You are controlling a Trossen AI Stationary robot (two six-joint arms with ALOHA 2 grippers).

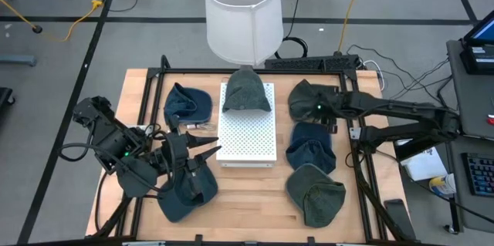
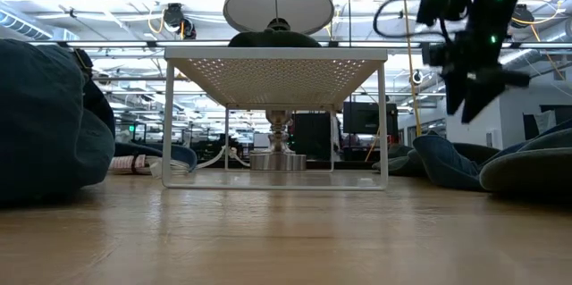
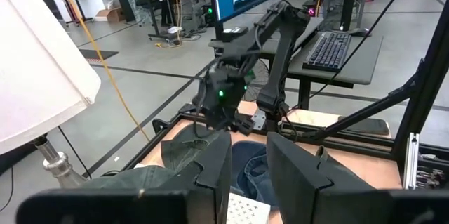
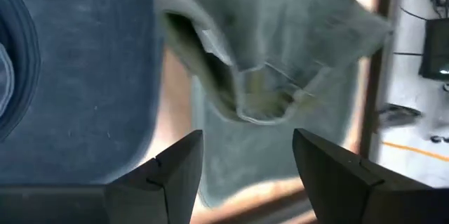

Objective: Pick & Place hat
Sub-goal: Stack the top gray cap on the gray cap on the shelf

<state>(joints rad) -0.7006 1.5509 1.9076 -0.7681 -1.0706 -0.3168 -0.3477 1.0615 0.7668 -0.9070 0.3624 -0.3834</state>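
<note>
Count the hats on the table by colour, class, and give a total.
Green hats: 3 — on the white rack, far right, near right.
Blue hats: 3 — far left, near left, middle right.
Total: 6

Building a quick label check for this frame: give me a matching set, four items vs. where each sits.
Column 1:
1. green hat
2. lamp shade
3. right tool
4. left tool

Column 2:
A. beyond the table's far edge
B. above the far-right green hat
C. on the white perforated stand's far end
D. at the stand's left edge

Pairs: 1-C, 2-A, 3-B, 4-D
</note>
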